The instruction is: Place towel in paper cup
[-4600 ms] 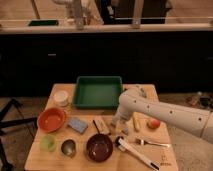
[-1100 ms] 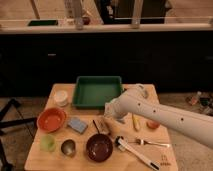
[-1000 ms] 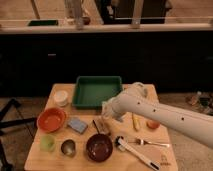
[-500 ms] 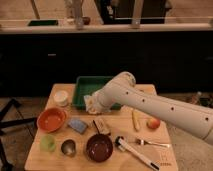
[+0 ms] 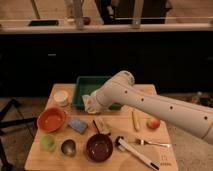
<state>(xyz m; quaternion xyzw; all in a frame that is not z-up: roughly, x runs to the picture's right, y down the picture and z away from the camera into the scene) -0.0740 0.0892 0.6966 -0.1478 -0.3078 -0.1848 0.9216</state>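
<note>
My gripper (image 5: pixel 90 104) hangs over the front left corner of the green tray (image 5: pixel 86 85), at the end of the white arm that comes in from the right. It is shut on the towel (image 5: pixel 87 101), a small pale cloth that shows at its tip. The paper cup (image 5: pixel 61 98), short and white, stands on the wooden table (image 5: pixel 55 160) to the left of the tray, a little left of the gripper and apart from it.
An orange bowl (image 5: pixel 51 120), a blue-grey sponge (image 5: pixel 77 125), a light-green cup (image 5: pixel 48 143) and a metal cup (image 5: pixel 68 147) sit front left. A dark bowl (image 5: pixel 99 147), a brush (image 5: pixel 136 153), a fork (image 5: pixel 152 144), a banana (image 5: pixel 135 120) and an apple (image 5: pixel 153 123) lie front right.
The arm has lifted from the table's middle and swung left with the towel, from near the banana to over the tray's left front corner, closer to the paper cup.
</note>
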